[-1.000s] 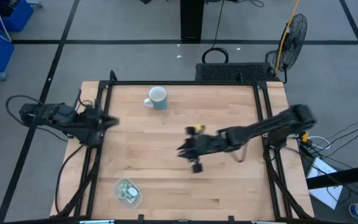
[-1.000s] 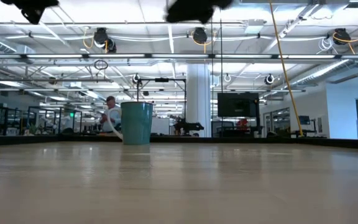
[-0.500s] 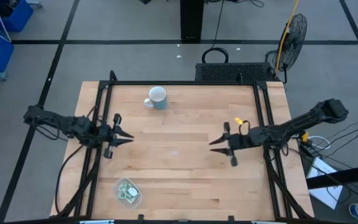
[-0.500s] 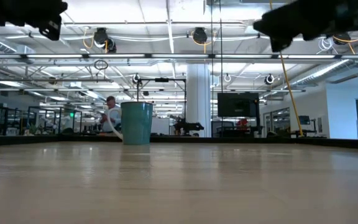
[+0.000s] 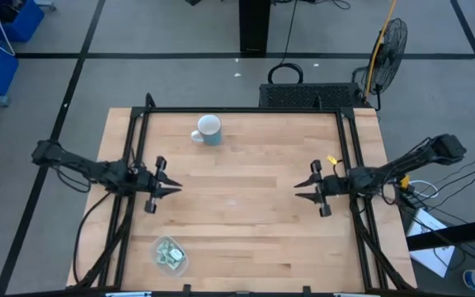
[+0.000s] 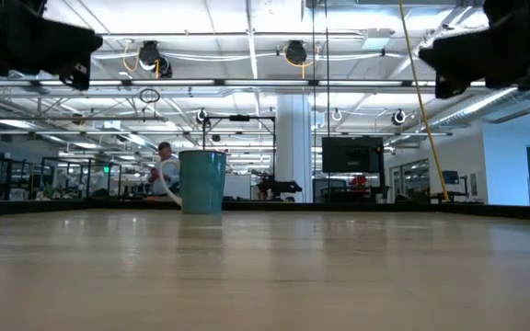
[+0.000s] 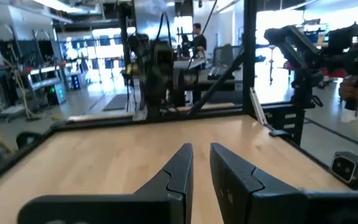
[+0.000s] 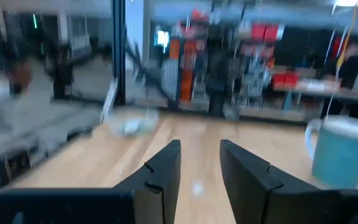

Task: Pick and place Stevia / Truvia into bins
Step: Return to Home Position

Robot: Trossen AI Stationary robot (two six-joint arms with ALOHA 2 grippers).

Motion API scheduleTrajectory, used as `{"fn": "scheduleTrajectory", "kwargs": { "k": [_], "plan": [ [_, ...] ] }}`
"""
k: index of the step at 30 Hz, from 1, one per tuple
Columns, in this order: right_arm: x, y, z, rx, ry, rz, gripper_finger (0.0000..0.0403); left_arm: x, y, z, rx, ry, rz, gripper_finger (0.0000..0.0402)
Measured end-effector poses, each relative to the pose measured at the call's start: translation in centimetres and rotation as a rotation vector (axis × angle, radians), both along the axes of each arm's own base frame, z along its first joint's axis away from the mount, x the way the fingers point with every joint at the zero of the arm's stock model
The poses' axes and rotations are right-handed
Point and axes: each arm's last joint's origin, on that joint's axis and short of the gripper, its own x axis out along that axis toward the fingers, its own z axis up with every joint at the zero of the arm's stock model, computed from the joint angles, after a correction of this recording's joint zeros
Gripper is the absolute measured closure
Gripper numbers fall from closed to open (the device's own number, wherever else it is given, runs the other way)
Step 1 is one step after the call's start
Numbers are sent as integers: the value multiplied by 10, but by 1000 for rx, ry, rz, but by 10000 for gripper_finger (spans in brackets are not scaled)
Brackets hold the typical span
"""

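Note:
Several pale green and white Stevia packets [image 5: 170, 255] lie inside the clear round bin [image 5: 162, 244], which stands on the table near its near left corner. The bin also shows blurred in the right wrist view [image 8: 129, 126]. My left gripper [image 5: 178, 188] hovers over the table's left part, pointing right. Its fingers are nearly together and empty in the left wrist view [image 7: 199, 148]. My right gripper [image 5: 295, 189] hovers over the table's right part, pointing left. It is open by a narrow gap and empty [image 8: 201, 144]. Both are well above the table.
A white and pale blue mug [image 5: 209, 129] stands upright at the far middle of the table and also shows in the low view [image 6: 202, 182]. Black frame rails [image 5: 130, 157] run along the table's left and right edges. Bare wood lies between the two grippers.
My right gripper has drawn back from the table's middle toward its right edge and now points level to the left. My left gripper has swung out from the left edge over the table's left part and points right. The bin and the mug have stayed put.

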Motion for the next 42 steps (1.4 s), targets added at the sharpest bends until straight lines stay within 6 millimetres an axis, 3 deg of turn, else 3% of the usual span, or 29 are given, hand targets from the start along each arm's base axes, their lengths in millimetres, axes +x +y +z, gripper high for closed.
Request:
{"fn": "scheduleTrajectory", "kwargs": {
  "k": [4,16,42],
  "plan": [
    [-3,-2,1,-12,-11,-22,298,0,0,-18,-10,39,5,341],
    [-4,-2,-5,-36,50,-30,297,0,3,-31,139,156,108,341],
    [-4,-2,-5,-36,50,-29,298,0,3,-32,118,163,106,341]
  ]
}}
